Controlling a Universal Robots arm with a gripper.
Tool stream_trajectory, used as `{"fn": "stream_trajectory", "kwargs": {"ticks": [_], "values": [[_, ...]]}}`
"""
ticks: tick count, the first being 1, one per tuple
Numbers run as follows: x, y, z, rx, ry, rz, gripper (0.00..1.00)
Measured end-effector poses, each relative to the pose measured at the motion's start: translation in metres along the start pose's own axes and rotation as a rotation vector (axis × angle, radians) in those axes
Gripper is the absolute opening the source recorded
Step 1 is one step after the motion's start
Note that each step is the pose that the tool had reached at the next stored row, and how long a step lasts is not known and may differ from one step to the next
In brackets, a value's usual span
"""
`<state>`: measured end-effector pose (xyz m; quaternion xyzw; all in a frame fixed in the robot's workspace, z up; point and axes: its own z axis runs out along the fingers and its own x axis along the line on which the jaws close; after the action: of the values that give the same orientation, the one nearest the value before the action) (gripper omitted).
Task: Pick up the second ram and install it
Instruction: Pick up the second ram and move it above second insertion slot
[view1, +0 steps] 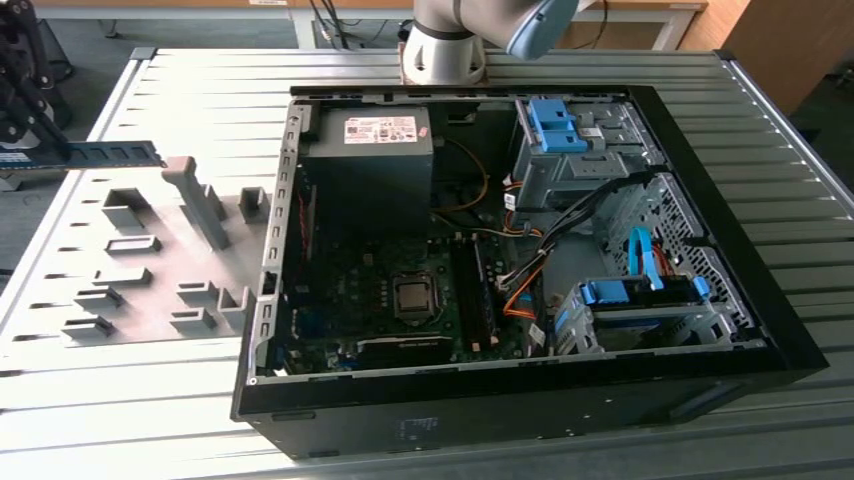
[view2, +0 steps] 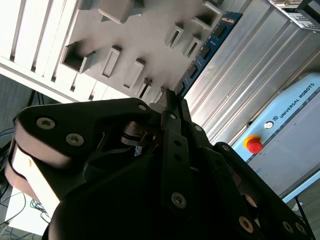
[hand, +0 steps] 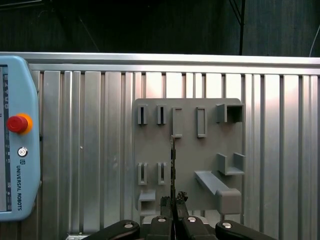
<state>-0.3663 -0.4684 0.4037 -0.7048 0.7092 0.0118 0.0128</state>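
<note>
So the black gripper is pinching the second ram, that long thin green-blue circuit-board stick with a row of black chips, around its middle, its fingers pressed together on the flat faces. In the exterior view the stick is hanging roughly level over one edge of the grey plastic holder plate with slots and upright blocks. That's way out on the exterior view's left, well apart from the open black computer case sitting on the ribbed aluminium tabletop. In the first wrist view it's showing edge-on as a thin dark line (the plate is lying right behind it). I can't tell whether its far tip is touching anything.

Handling-wise, I'm guessing it's going to feel nearly weightless and stiff along its length, but fragile. A thin board like this is probably not going to like twisting or side loads, and the chips and contact edge shouldn't be getting squeezed. Gripping flat across the faces near the middle, like here, looks sensible to me, though either free end is likely acting as a lever if it bumps something.
</note>
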Motion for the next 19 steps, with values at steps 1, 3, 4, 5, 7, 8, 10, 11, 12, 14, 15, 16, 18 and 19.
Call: {"fn": "stream_trajectory", "kwargs": {"ticks": [1,3,4,5,7,8,10,11,12,14,15,16,18,19], "values": [[0.0000,-0.0002,0.0000,0.0000,0.0000,0.000,0.14],[0.0000,-0.0005,0.0000,0.0000,0.0000,0.000,0.14],[0.0000,-0.0011,0.0000,0.0000,0.0000,0.000,0.14],[0.0000,-0.0015,0.0000,0.0000,0.0000,0.000,0.14],[0.0000,-0.0018,0.0000,0.0001,-0.0001,0.000,0.14],[0.0000,-0.0021,0.0001,0.0001,-0.0001,0.000,0.14],[0.0000,-0.0025,0.0000,0.0000,0.0000,0.000,0.14],[0.0000,-0.0028,0.0000,0.0000,0.0000,0.000,0.14],[0.0000,-0.0030,0.0001,0.0001,-0.0001,0.000,0.14],[0.0000,-0.0036,0.0001,0.0001,-0.0001,0.000,0.14],[0.0000,-0.0040,0.0000,0.0000,0.0000,0.000,0.14],[0.0000,-0.0044,0.0000,-0.0001,0.0000,0.000,0.14],[0.0000,-0.0058,0.0001,0.0000,0.0000,0.000,0.14],[0.0000,-0.0068,0.0001,0.0000,0.0000,0.000,0.14]]}}
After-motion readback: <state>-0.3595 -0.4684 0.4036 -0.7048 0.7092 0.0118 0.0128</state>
